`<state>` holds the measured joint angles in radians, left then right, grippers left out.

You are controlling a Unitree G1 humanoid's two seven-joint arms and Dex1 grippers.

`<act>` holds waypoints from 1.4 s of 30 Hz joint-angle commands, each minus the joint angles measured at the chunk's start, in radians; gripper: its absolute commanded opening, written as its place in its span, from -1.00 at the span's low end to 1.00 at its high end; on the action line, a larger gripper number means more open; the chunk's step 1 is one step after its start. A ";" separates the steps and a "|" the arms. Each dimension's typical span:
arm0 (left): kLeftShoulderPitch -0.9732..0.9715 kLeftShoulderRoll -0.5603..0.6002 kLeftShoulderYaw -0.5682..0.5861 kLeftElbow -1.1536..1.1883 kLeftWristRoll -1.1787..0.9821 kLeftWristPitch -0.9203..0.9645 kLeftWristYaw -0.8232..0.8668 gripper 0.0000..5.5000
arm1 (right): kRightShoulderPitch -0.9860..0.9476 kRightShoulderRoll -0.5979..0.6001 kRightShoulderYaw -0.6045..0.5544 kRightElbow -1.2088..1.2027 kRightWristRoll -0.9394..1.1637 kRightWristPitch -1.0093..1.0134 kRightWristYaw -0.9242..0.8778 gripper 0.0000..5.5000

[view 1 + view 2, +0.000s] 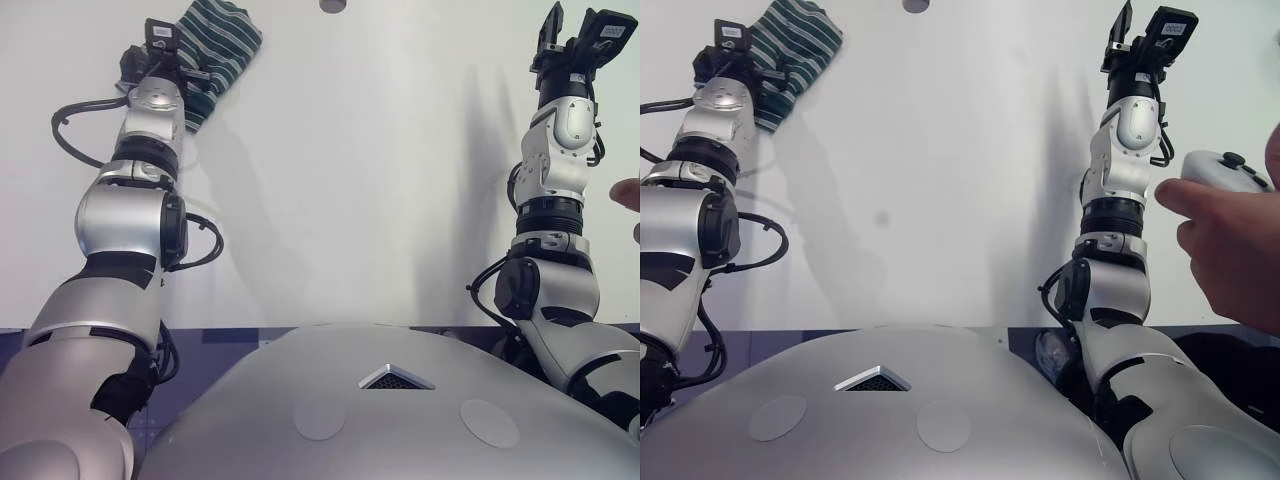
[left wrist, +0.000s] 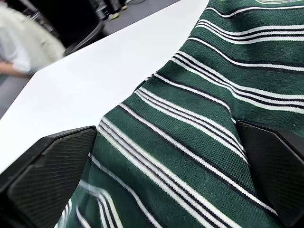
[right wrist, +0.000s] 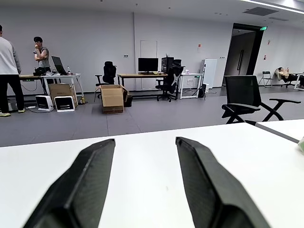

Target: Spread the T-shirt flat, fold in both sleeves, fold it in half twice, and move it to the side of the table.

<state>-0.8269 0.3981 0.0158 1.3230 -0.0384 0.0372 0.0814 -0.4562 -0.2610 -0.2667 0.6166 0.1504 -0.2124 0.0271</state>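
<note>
Left eye view: the T-shirt lies bunched at upper left, right at the left gripper, while the right gripper sits well apart at upper right. Left wrist view: fingers spread wide, straddling the striped cloth. Right wrist view: fingers apart, holding nothing.

Lighting: the table is brightly and evenly lit from overhead. A ceiling light is recorded in the right wrist view (hall beneath evenly lit). The T-shirt is softly lit, with its nearest stripes smeared; the room behind is rendered dark.
</note>
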 commanded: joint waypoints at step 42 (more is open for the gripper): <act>0.452 -0.450 -0.151 -1.254 0.117 -0.156 -0.017 0.96 | 0.111 0.203 0.296 -0.473 -0.319 0.055 -0.143 -0.13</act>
<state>-0.3710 -0.0406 -0.1253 0.0788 0.0878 -0.1158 0.0819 -0.3562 -0.0670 0.0047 0.1579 -0.1612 -0.1551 -0.1359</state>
